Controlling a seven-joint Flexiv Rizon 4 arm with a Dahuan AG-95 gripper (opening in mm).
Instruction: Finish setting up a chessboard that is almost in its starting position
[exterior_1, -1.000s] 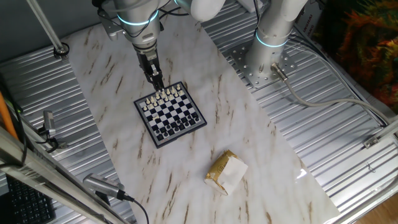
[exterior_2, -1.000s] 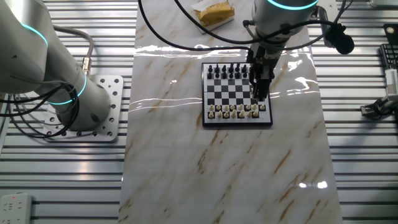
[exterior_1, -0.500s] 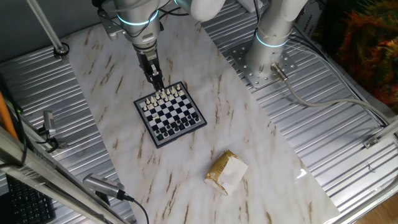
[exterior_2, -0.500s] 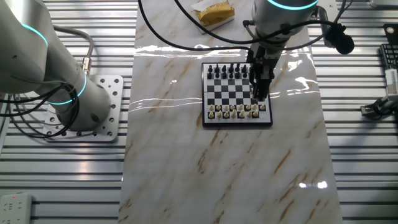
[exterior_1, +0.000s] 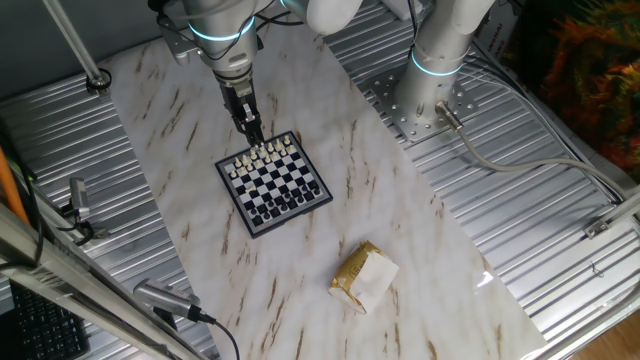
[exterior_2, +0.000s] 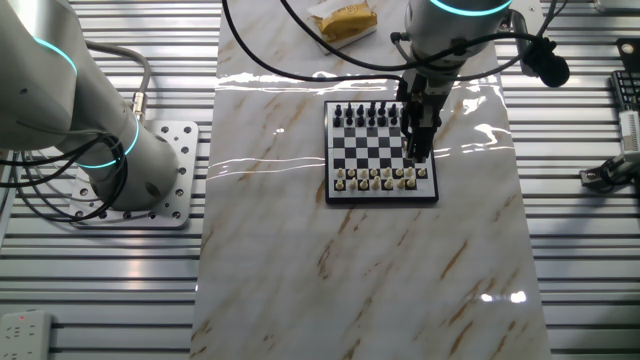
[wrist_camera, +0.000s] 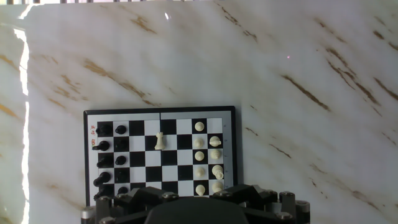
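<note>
gripper (exterior_1: 256, 138) hangs over the white-piece edge of the chessboard (exterior_1: 274, 183), fingertips well above the rows. cannot tell whether the fingers are open or closed. paper packet (exterior_1: 365, 276) lies well apart.

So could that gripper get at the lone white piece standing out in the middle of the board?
Probably yes. The gripper hangs well above the chessboard, and the stray white piece stands alone with empty squares around it, so nothing seems to block a short move across.
</note>
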